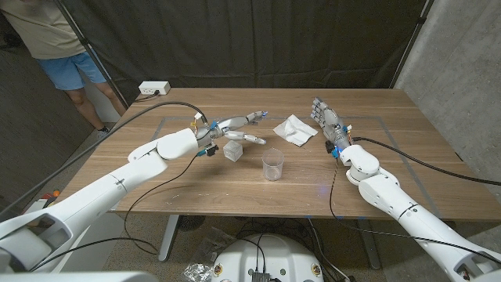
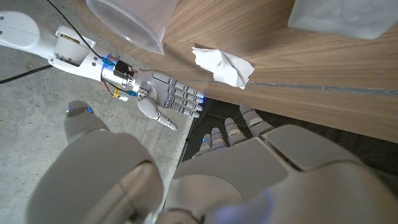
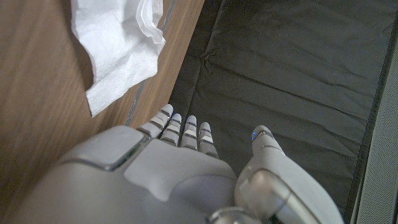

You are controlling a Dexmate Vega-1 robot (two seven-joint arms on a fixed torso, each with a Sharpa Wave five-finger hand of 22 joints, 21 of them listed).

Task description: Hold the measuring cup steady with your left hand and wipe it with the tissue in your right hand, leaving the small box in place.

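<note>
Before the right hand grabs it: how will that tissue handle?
The tissue lies crumpled with loose, folded edges, so probably floppy and very light. It will likely bunch or slide on the smooth table if pushed; pinching from above looks safer.

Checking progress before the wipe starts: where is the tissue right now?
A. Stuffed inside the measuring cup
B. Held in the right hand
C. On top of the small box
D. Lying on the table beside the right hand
D: the tissue lies on the table, with the right hand beside it, fingers holding nothing.
</note>
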